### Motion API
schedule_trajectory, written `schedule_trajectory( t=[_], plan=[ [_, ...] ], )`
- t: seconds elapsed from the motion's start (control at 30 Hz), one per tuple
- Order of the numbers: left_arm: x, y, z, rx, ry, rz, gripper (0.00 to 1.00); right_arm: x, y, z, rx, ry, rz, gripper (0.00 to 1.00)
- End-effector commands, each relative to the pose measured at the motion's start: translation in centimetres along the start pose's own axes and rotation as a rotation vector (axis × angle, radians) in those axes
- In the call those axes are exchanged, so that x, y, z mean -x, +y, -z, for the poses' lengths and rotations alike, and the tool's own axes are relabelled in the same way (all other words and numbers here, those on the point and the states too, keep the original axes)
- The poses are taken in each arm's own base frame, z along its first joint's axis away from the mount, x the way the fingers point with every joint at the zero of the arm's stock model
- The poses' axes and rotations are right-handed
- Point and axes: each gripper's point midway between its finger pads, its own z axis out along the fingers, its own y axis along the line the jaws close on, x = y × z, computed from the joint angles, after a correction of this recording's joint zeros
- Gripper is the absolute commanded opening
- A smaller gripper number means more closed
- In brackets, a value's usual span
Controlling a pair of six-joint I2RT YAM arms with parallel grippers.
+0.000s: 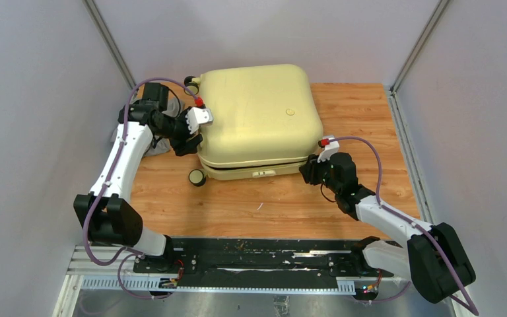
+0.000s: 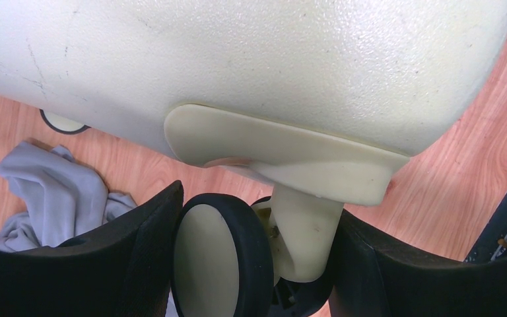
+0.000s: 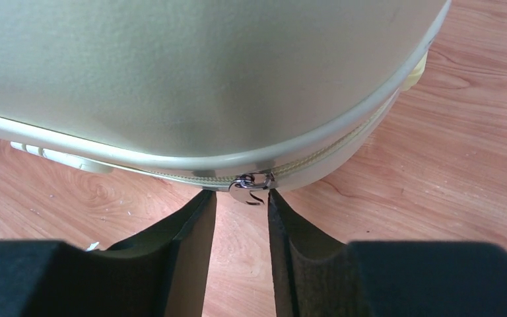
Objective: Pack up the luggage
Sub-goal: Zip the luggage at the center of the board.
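The luggage (image 1: 257,119) lies shut and flat on the wooden table, a pale-yellow hard shell. My left gripper (image 1: 191,135) is at its left side. In the left wrist view the left gripper (image 2: 259,214) is shut on a black-and-cream wheel (image 2: 221,257) and its cream stem, one finger touching each side. My right gripper (image 1: 308,170) is at the luggage's front right corner. In the right wrist view the right gripper (image 3: 240,198) has its fingertips on either side of the silver zipper pull (image 3: 251,188), with a narrow gap still between them.
A grey cloth (image 1: 155,146) lies crumpled on the table to the left of the luggage, behind my left arm. Another wheel (image 1: 197,177) sticks out at the front left corner. Grey walls close in the table on three sides.
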Motion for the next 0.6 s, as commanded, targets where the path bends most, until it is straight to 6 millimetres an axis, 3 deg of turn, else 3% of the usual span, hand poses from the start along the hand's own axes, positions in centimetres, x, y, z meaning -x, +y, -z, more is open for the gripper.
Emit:
schedule_trajectory(
  t=[0.0,0.23,0.37,0.47,0.57],
  plan=[
    [3.3,0.1,1.9,0.054,-0.114,-0.073,0.0,4.2,-0.6,-0.3,-0.033,-0.121,0.022,0.43],
    [3.1,-0.2,2.1,0.059,-0.107,-0.081,0.0,5.3,-1.0,-0.5,-0.03,-0.134,0.047,0.41],
    [3.0,-0.3,2.0,0.056,-0.106,-0.08,0.0,6.3,-0.6,-0.3,-0.002,-0.153,0.072,0.25],
    [2.9,-0.3,1.9,0.052,-0.105,-0.077,0.0,6.7,-0.3,0.0,0.013,-0.161,0.092,0.04],
    [2.9,-0.4,1.9,0.051,-0.106,-0.077,0.0,6.8,-0.6,0.2,0.001,-0.162,0.1,0.0]
  ],
)
